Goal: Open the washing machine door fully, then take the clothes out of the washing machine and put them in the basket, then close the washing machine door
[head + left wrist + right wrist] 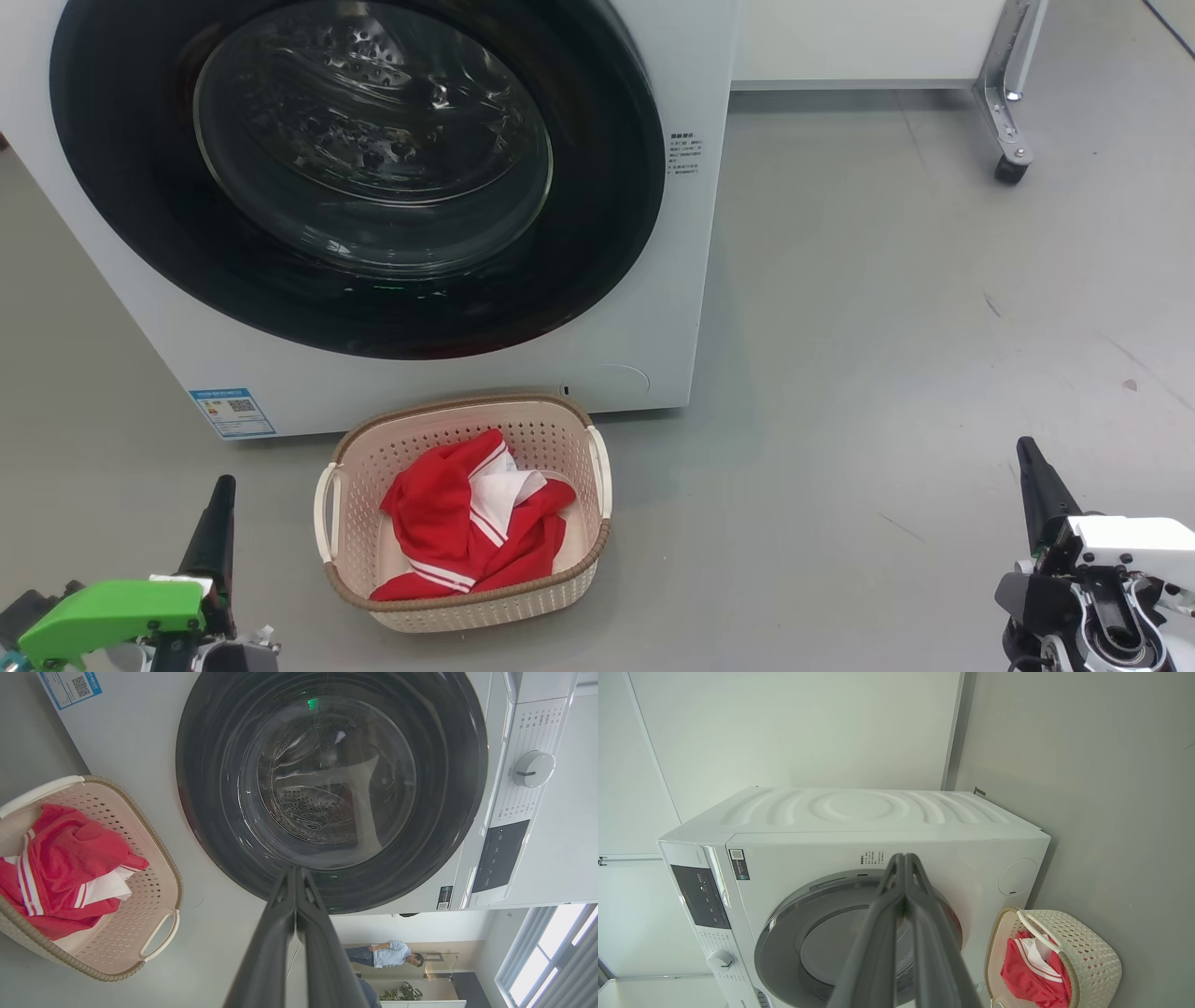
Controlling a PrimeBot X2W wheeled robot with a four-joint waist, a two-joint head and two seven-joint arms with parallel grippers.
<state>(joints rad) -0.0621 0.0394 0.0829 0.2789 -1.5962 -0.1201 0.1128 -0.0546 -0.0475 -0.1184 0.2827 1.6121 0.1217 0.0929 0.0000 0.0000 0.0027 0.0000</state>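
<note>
Head view: one round, glossy black washing machine door (359,154) with a bulging glass bowl lies closed against the smooth white washing machine (467,378) at twelve o'clock. At six, one perforated cream basket (485,611) with two white handles holds a soft red, white-striped heap of clothes (457,532). The left gripper (224,485) at eight and the right gripper (1027,450) at four each have their fingers pressed together, holding nothing.

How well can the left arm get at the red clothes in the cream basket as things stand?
Probably yes. The bright red, white-striped clothes lie uncovered in the open-topped cream perforated plastic basket, just right of the shut left claw, with grey floor between. The claw would need to open first.
</note>
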